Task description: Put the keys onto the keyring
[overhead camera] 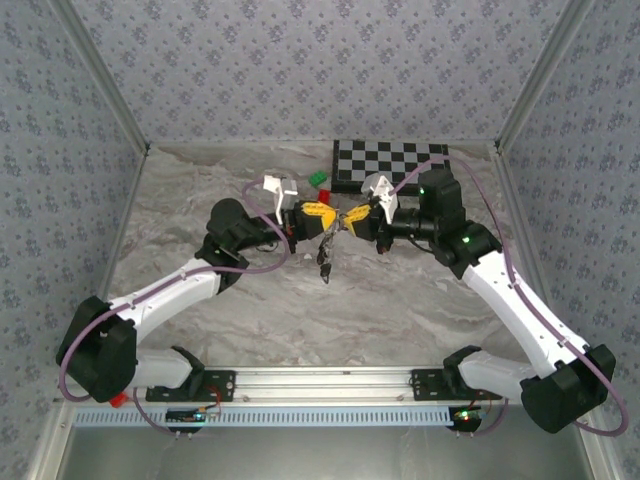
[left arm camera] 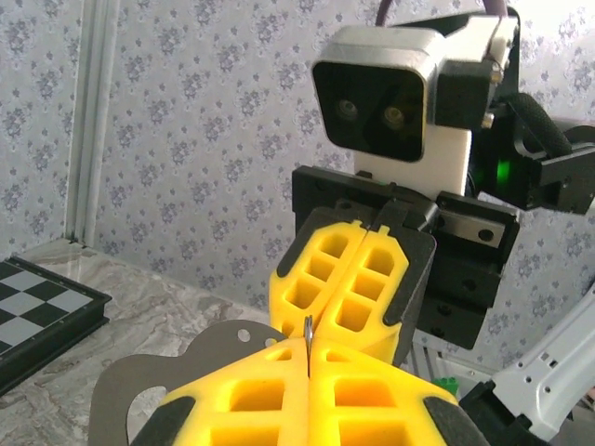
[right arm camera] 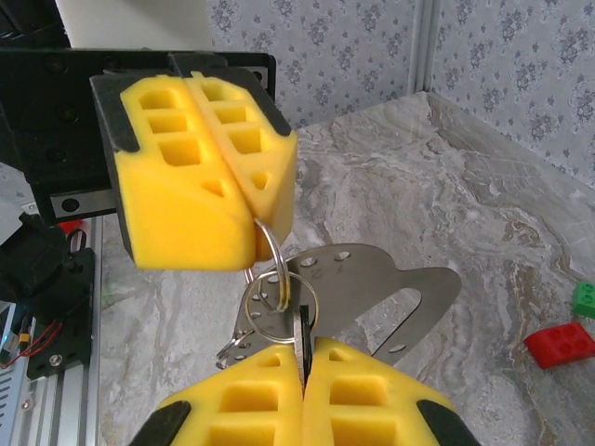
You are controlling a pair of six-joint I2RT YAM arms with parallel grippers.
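Both sets of fingers pinched tight, meeting tip to tip above the surface [overhead camera: 400, 300]. Left fingers [right arm camera: 251, 219] clamp the wire of the keyring [right arm camera: 279, 299], whose loop hangs just below their tips. Right fingers [right arm camera: 304, 376] nip what looks like one of the keys [right arm camera: 300, 338], its blade standing up out of their seam and into the loop. More metal dangles beneath the meeting point. Step in hand, by my judgement: working the key along the coil. To do it well, the left should hold rigid while the right feeds in small arcs following the wire, without pulling apart. A slackened pinch risks dropping the bunch.
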